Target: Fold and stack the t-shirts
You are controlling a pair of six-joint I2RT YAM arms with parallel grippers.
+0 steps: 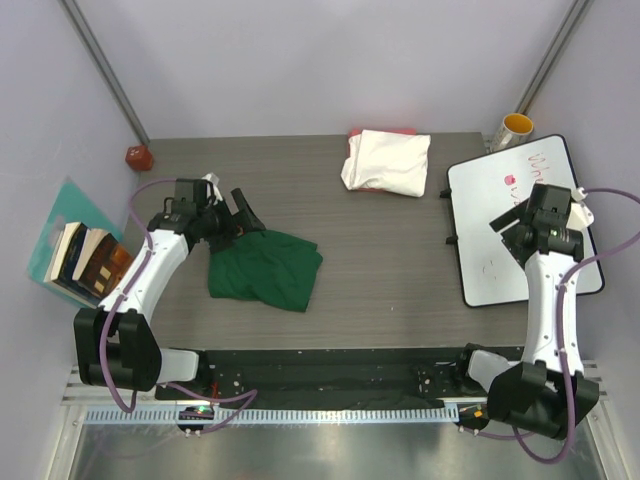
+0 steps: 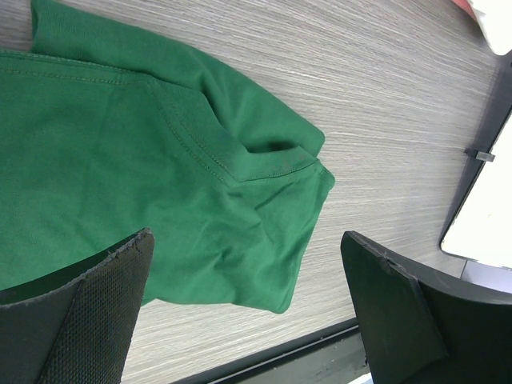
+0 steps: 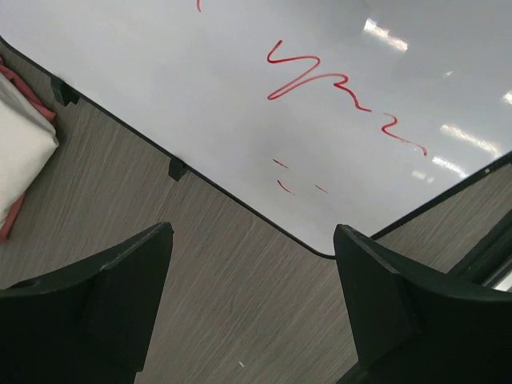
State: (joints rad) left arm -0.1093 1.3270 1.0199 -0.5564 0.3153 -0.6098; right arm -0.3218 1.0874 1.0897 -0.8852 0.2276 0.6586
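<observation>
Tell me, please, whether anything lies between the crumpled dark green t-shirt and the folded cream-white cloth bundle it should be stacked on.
Nothing visible: only bare grey wood-grain table separates the green t-shirt from the cream-white bundle. The open left gripper hangs right over the shirt, unobstructed.

Overhead view: bright, even, diffuse light; shadows on the counter [image 1: 400, 260] soft and faint. Right wrist view: whiteboard [image 3: 336, 104] carries white glare streaks toward 2 o'clock. Left wrist view: dark green t-shirt [image 2: 120, 160] sharp, stitching legible; left claw [image 2: 248, 240] dark, soft-edged at 6 o'clock.
</observation>
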